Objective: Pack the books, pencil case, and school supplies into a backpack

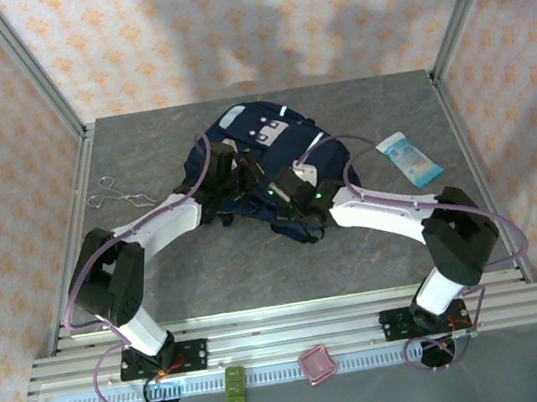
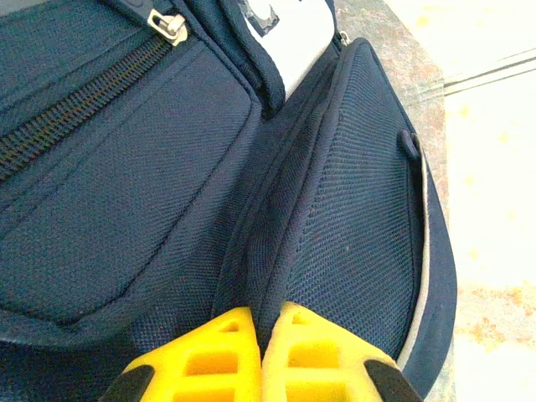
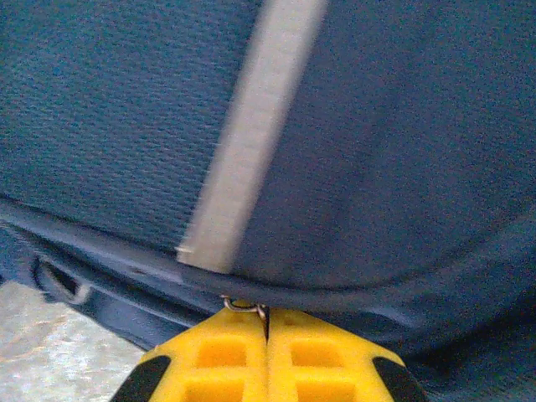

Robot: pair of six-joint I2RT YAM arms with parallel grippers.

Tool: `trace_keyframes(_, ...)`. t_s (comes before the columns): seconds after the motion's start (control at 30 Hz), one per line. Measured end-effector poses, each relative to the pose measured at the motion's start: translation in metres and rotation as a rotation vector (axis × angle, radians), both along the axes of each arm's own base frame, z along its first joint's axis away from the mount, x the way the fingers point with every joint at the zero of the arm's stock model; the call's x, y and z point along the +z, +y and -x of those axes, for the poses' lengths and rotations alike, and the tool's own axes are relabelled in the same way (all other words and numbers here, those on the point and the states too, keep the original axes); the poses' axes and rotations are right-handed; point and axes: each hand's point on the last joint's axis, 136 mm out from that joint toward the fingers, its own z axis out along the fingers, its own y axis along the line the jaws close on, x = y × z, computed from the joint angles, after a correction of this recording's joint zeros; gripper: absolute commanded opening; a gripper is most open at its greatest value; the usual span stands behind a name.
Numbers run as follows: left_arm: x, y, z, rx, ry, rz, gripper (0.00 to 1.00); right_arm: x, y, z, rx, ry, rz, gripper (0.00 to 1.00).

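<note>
Jaws of the left gripper clamped a fold of the navy blue fabric backpack; right gripper jaws pinched its small metal zipper pull.

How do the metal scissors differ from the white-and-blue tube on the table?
The scissors are thin bare metal with loop handles; the tube is broad and white-and-blue. The scissors lie left of the backpack, the tube right of it. Both lie on the table, outside the backpack.
</note>
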Motion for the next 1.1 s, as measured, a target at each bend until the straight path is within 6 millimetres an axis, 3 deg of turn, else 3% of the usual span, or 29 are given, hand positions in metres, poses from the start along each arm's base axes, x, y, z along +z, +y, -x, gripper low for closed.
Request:
trace_keyframes(0.13,0.0,0.003,0.002,-0.01,-0.004,-0.004,0.0,-0.003,-0.042,0.004,-0.064,-0.003,0.061,0.0)
trace_keyframes(0.2,0.0,0.001,0.004,-0.025,-0.002,0.003,0.0,0.002,-0.051,0.002,-0.073,-0.02,0.061,0.0)
trace_keyframes(0.33,0.002,-0.001,0.005,-0.037,-0.009,0.008,0.0,0.017,-0.057,-0.003,-0.033,-0.075,0.088,0.0)
trace_keyframes(0.5,0.003,0.003,0.003,-0.051,-0.027,-0.019,0.0,0.022,-0.051,-0.003,0.082,-0.112,0.128,0.0)
trace_keyframes(0.67,0.009,0.012,-0.008,-0.058,-0.048,-0.085,0.0,0.022,-0.029,0.003,0.209,-0.135,0.149,0.0)
trace_keyframes(0.87,0.01,0.025,-0.038,-0.056,-0.066,-0.17,0.0,0.015,0.019,0.004,0.326,-0.153,0.119,0.0)
trace_keyframes(0.9,0.01,0.027,-0.043,-0.053,-0.07,-0.18,0.03,0.015,0.026,0.001,0.335,-0.158,0.104,0.0)
trace_keyframes(1.0,0.014,0.034,-0.052,-0.041,-0.089,-0.197,0.33,0.017,0.045,-0.005,0.353,-0.168,0.06,0.0)
trace_keyframes(1.1,0.024,0.042,-0.058,-0.009,-0.133,-0.198,0.47,0.018,0.061,-0.005,0.374,-0.171,0.023,0.0)
